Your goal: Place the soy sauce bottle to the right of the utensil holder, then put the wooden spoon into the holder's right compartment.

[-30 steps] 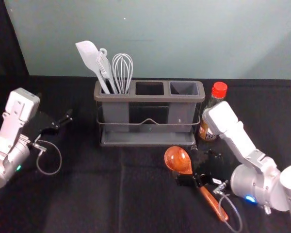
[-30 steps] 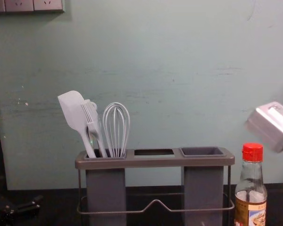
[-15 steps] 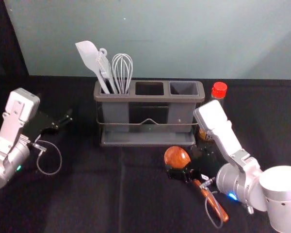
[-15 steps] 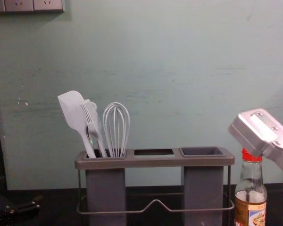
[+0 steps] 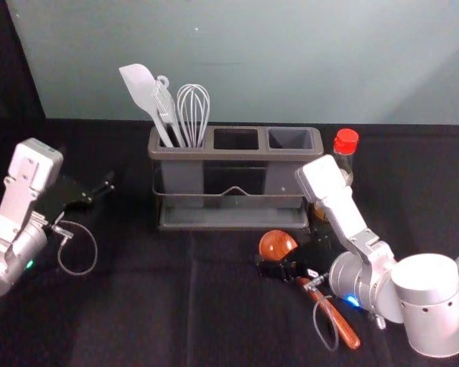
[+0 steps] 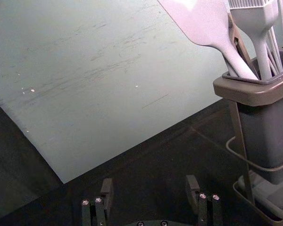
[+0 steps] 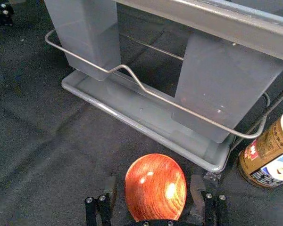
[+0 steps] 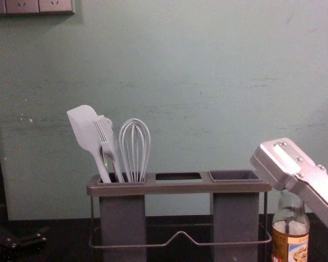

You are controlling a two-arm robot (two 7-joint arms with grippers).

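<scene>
In the head view my right gripper [image 5: 294,257] is low over the neck of the wooden spoon [image 5: 276,245], which lies on the dark cloth before the holder, handle slanting toward the front right. The right wrist view has my right gripper [image 7: 154,188] open, the spoon bowl [image 7: 155,186] between its fingers with gaps at both sides. The soy sauce bottle [image 5: 346,145] stands upright just right of the utensil holder [image 5: 231,224], partly behind my right arm. Parked at the left, my left gripper [image 5: 96,195] is open in the left wrist view [image 6: 150,187].
A white spatula [image 5: 140,88], a brush and a whisk [image 5: 193,113] stand in the holder's left compartment. The middle and right [image 5: 290,138] compartments hold no utensils. Behind the holder rises a pale wall [image 5: 252,61].
My right arm has moved left, bringing its gripper across the spoon's neck; in the chest view its white housing now covers the bottle's red cap. The left arm, spoon and bottle are unmoved.
</scene>
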